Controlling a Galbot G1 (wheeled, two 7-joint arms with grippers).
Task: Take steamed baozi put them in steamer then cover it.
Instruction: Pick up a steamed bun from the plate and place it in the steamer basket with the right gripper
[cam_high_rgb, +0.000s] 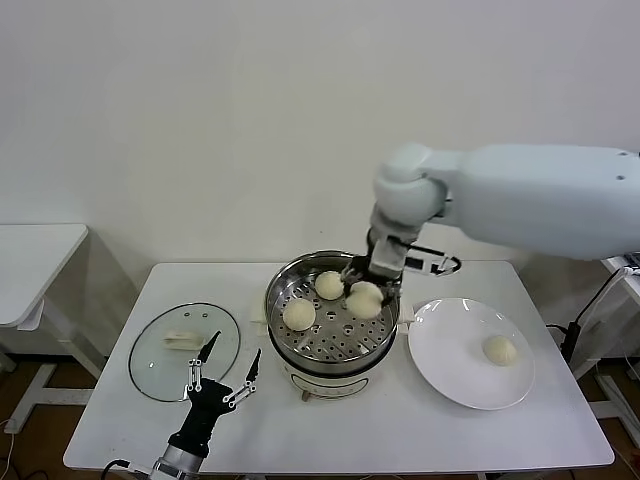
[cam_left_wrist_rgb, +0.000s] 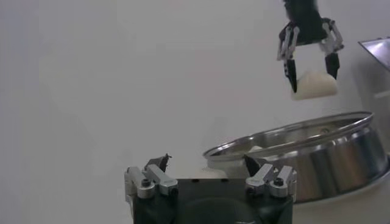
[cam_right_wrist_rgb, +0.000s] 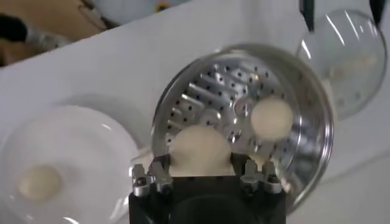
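The steamer (cam_high_rgb: 283, 292) stands mid-table with two baozi (cam_high_rgb: 329, 285) (cam_high_rgb: 299, 313) on its perforated tray. My right gripper (cam_high_rgb: 365, 290) hangs well above the tray, shut on a third baozi (cam_high_rgb: 364, 300). In the left wrist view this baozi (cam_left_wrist_rgb: 314, 85) is in the air above the steamer's rim (cam_left_wrist_rgb: 286, 131), between the right gripper's fingers (cam_left_wrist_rgb: 291, 76). In the right wrist view the baozi (cam_right_wrist_rgb: 201, 146) fills the jaws. Another baozi (cam_high_rgb: 500, 350) lies on the white plate (cam_high_rgb: 450, 375). The glass cover (cam_high_rgb: 160, 368) lies flat to the steamer's left. My left gripper (cam_high_rgb: 234, 348) stands open beside the cover, holding nothing.
The plate sits right of the steamer, close to its handle. A second white table (cam_high_rgb: 30, 255) stands off to the left. A cable (cam_high_rgb: 590, 305) runs past the table's right end.
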